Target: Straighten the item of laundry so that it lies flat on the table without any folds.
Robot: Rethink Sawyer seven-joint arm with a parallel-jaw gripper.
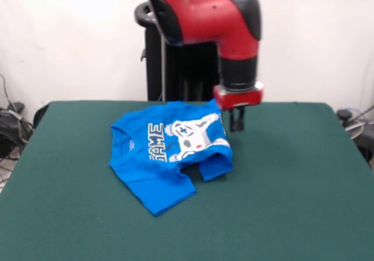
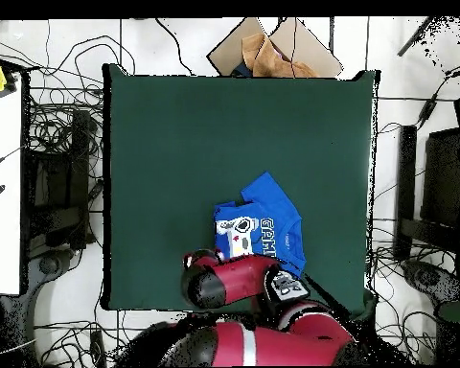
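From the front, the shirt point(image 1: 169, 156) lies rumpled on the green bench point(image 1: 292, 202), toward the back and a little left of the middle. Its print is only partly readable: the letters "GAME" run sideways beside a white controller, and any further wording is lost in the folds. The right-hand part is doubled over, with a sleeve or hem curling under near the front. The gripper point(image 1: 236, 122) hangs from the red arm point(image 1: 204, 10) just beside the shirt's far right corner, right at the edge of the cloth. Its dark fingers are so small that I cannot tell whether they are spread or closed together, but there is no fabric between them.

From overhead, the arm covers the gripper completely. The shirt point(image 2: 267, 225) shows as a skewed blue patch near the bench point(image 2: 176, 144) edge closest to the robot, its nearest part slipping under the arm's red bulk point(image 2: 229, 283). Cardboard point(image 2: 272, 53) lies past the far edge.
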